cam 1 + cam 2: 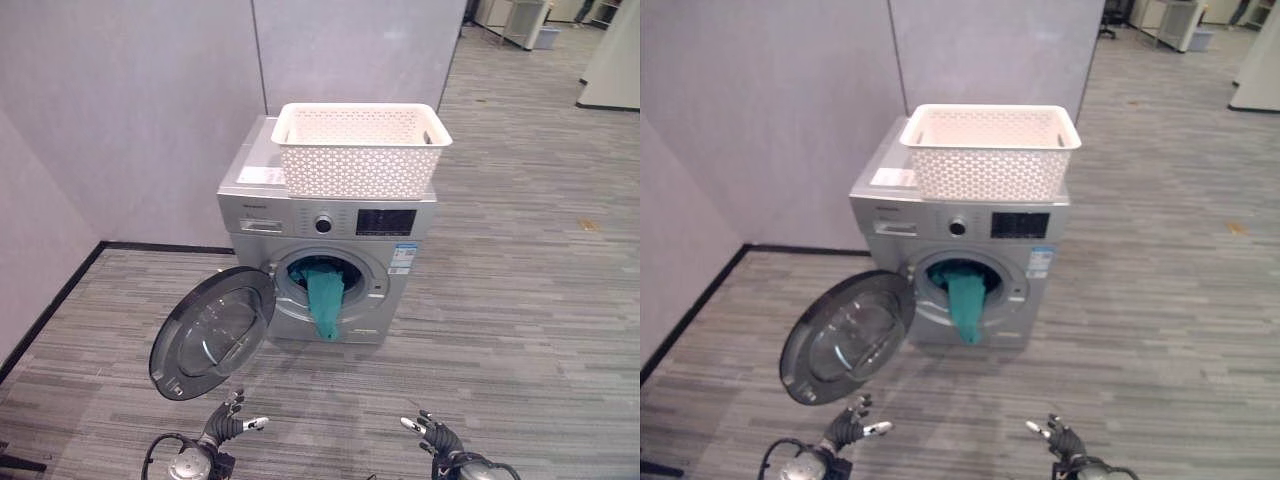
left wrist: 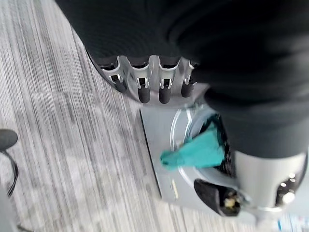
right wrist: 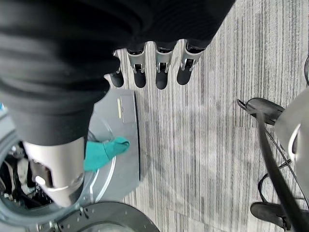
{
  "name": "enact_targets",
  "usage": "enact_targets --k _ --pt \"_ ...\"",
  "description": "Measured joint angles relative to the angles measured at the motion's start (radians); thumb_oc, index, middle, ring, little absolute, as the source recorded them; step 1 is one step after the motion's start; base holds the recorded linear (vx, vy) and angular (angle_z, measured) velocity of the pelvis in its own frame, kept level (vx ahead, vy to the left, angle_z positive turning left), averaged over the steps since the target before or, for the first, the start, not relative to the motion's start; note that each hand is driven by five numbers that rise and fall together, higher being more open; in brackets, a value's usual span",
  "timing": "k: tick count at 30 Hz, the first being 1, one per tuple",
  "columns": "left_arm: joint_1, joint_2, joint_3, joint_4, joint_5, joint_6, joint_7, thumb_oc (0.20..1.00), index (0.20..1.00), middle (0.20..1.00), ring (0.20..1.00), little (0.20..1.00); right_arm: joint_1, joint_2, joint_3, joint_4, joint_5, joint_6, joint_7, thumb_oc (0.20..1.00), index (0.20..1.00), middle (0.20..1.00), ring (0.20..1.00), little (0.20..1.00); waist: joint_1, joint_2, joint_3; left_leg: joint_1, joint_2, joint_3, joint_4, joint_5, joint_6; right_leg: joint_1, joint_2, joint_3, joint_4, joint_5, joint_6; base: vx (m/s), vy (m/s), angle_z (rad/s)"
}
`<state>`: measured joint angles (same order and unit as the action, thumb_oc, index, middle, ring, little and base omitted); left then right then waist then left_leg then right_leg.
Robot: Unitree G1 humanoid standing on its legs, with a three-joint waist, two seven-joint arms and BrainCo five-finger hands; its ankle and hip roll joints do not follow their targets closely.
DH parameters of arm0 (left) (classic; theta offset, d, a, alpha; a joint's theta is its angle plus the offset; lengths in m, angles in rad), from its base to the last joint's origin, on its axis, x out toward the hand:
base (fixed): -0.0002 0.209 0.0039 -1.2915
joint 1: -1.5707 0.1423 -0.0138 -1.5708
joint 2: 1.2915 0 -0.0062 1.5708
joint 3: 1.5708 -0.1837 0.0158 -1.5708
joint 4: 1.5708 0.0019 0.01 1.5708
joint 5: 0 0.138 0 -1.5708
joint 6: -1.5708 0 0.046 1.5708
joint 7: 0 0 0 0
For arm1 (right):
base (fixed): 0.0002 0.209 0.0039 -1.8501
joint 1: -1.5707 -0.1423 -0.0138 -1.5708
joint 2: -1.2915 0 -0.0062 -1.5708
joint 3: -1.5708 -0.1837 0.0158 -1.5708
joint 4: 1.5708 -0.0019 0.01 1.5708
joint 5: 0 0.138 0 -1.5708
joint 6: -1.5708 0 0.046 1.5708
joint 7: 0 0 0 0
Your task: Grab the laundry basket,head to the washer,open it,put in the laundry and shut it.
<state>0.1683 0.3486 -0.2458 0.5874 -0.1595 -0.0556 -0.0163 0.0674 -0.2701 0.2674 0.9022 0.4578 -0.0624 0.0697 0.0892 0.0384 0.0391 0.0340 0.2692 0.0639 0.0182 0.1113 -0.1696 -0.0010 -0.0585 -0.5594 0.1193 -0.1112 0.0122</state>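
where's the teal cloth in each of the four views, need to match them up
Left eye view: teal cloth hangs out of the washer drum opening, centre of picture.
Right eye view: same cloth, draped over the opening's lower lip, centre.
Left wrist view: cloth sticks out of the round opening, past the left robot hand.
Right wrist view: cloth at the opening, beside the right robot hand.
Shared landmark: the washer's round drum opening.
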Motion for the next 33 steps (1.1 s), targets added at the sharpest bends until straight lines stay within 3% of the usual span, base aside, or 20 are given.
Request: enact_targets --k 8,13,15,17,21,24,25,26,28,30,31,32,33 --pt "0.024 -0.002 0.006 0.002 -0.001 0.0 -0.001 1.0 1.0 1.0 1.0 1.0 -0.012 0.003 0.0 0.009 -0.003 0.0 -0.001 1.0 1.0 1.0 1.0 1.0 0.013 0.02 -0.013 -0.001 -0.02 -0.001 -0.014 -0.014 0.011 0.0 -0.02 -0.004 -0.002 0.011 0.02 0.02 0.075 0.05" --pt "0.009 -0.012 -0.008 0.022 0.0 0.0 -0.001 1.0 1.0 1.0 1.0 1.0 -0.009 -0.017 -0.01 0.008 -0.003 0.0 -0.004 1.0 1.0 1.0 1.0 1.0 0.009 0.02 -0.019 -0.063 -0.037 -0.001 0.037 0.0 -0.004 0.004 -0.047 -0.064 0.001 0.007 0.033 -0.02 0.107 0.38" --pt "-0.008 -0.015 -0.017 0.02 0.0 0.0 -0.001 1.0 1.0 1.0 1.0 1.0 -0.009 -0.031 -0.029 0.008 -0.003 0.0 -0.009 1.0 1.0 1.0 1.0 1.0 0.003 0.01 -0.014 -0.134 -0.05 0.081 0.102 0.006 -0.003 0.004 -0.077 -0.114 -0.003 0.006 0.037 0.0 0.086 0.63" --pt "-0.004 -0.016 -0.016 0.019 0.0 0.0 -0.001 1.0 1.0 1.0 1.0 1.0 -0.016 -0.043 -0.047 0.009 -0.003 0.0 -0.025 1.0 1.0 1.0 1.0 1.0 0.008 0.024 -0.015 -0.137 -0.047 0.172 0.098 -0.011 0.027 0.008 -0.086 -0.125 0.007 -0.001 0.045 0.07 0.137 0.32" --pt "-0.011 -0.004 -0.024 0.02 0.0 0.0 -0.005 1.0 1.0 1.0 1.0 1.0 -0.044 -0.033 -0.053 0.022 -0.003 0.0 -0.025 1.0 1.0 1.0 1.0 1.0 0.001 0.017 -0.009 -0.103 -0.082 0.214 0.081 -0.059 0.078 0.013 -0.142 -0.125 0.059 -0.012 0.092 0.08 0.228 0.08" --pt "-0.017 0.001 -0.051 0.013 0.003 0.0 -0.012 1.0 1.0 1.0 1.0 1.0 -0.046 -0.022 -0.089 0.029 -0.002 0.001 -0.025 1.0 1.0 1.0 1.0 1.0 -0.005 0.001 -0.005 -0.086 -0.135 0.217 0.081 -0.135 0.154 -0.006 -0.218 -0.117 0.17 -0.038 0.111 0.12 0.359 0.16" --pt "-0.025 -0.003 -0.062 0.012 0.005 0.003 -0.024 1.0 1.0 1.0 1.0 1.0 -0.053 -0.014 -0.113 0.046 -0.002 0.001 -0.024 1.0 1.0 1.0 1.0 1.0 -0.018 -0.022 0.013 -0.089 -0.2 0.228 0.125 -0.171 0.187 -0.009 -0.284 -0.119 0.238 -0.04 0.139 0.0 0.023 0.35" --pt "-0.02 -0.006 -0.084 0.005 0.006 0.001 -0.038 1.0 1.0 1.0 1.0 1.0 -0.046 -0.026 -0.118 0.05 -0.002 0.004 -0.026 1.0 1.0 1.0 1.0 1.0 -0.032 -0.002 0.012 -0.083 -0.203 0.214 0.108 -0.194 0.221 -0.025 -0.299 -0.074 0.288 -0.033 0.14 0.0 0.004 0.39" --pt "-0.022 0.016 -0.077 0.004 0.007 0.001 -0.038 1.0 1.0 1.0 1.0 1.0 -0.046 -0.01 -0.106 0.048 -0.002 0.017 -0.023 1.0 1.0 1.0 1.0 1.0 -0.028 -0.025 0.005 -0.088 -0.218 0.233 0.126 -0.192 0.215 -0.036 -0.326 0.011 0.297 -0.053 0.108 0.0 0.0 0.15" --pt "-0.02 0.041 -0.071 0.004 0.009 0.002 -0.038 1.0 1.0 1.0 1.0 1.0 -0.053 0.005 -0.106 0.048 -0.002 0.018 -0.023 1.0 1.0 1.0 1.0 1.0 -0.02 -0.043 0.008 -0.092 -0.222 0.25 0.139 -0.192 0.214 -0.039 -0.331 0.032 0.287 -0.056 0.096 0.15 0.383 -0.02" --pt "-0.024 0.04 -0.059 0.015 0.014 0.003 -0.047 1.0 1.0 1.0 1.0 1.0 -0.044 0.025 -0.139 0.053 -0.001 0.013 -0.022 1.0 1.0 1.0 1.0 1.0 -0.041 -0.071 0.02 -0.114 -0.281 0.247 0.223 -0.238 0.241 -0.051 -0.362 0.07 0.334 -0.025 0.178 0.16 0.409 0.3" --pt "-0.035 0.034 -0.081 0.017 0.014 0.008 -0.043 1.0 1.0 1.0 1.0 1.0 -0.052 0.014 -0.167 0.02 0.001 0.006 -0.028 1.0 1.0 1.0 1.0 1.0 -0.064 -0.053 0.052 -0.134 -0.295 0.235 0.311 -0.278 0.303 -0.08 -0.398 0.12 0.455 -0.026 0.196 0.06 0.007 0.71" --pt "-0.029 0.031 -0.13 0.014 0.023 0.009 -0.064 1.0 1.0 1.0 1.0 1.0 -0.02 -0.012 -0.165 0.02 0.001 0.007 -0.035 1.0 1.0 1.0 1.0 1.0 -0.09 0.001 0.043 -0.104 -0.298 0.205 0.271 -0.345 0.277 -0.131 -0.383 0.215 0.562 -0.006 0.168 0.14 -0.136 0.6"
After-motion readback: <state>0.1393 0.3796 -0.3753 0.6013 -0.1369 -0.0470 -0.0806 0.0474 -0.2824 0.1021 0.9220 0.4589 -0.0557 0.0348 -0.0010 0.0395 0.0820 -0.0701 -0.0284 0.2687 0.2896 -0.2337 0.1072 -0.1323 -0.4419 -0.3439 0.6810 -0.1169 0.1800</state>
